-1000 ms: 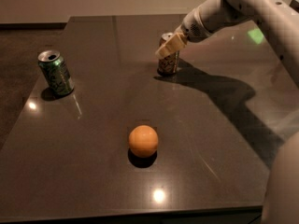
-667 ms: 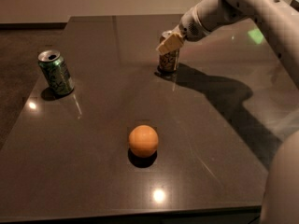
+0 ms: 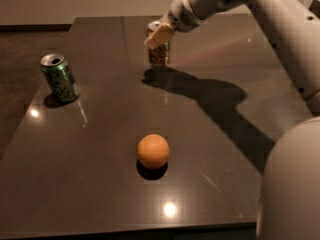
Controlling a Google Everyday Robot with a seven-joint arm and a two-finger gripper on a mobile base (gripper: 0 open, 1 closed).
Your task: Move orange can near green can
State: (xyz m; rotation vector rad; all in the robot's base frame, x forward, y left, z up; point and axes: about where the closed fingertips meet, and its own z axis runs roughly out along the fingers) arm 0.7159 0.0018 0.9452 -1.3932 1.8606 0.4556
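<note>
Pincer (image 3: pixel 159 34) is sitting atop the upright orange can (image 3: pixel 159 56) (its grip I cannot tell) — the green can (image 3: pixel 60 79) is standing well off leftward.

Bare table (image 3: pixel 110 104) flanks the orange can (image 3: pixel 159 57) in pincer (image 3: pixel 159 36).

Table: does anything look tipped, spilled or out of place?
Nothing stands out. The green can stands at the left, the orange can at the far side with the gripper at its top, an orange ball nearer the front. No spill shows on the table.
</note>
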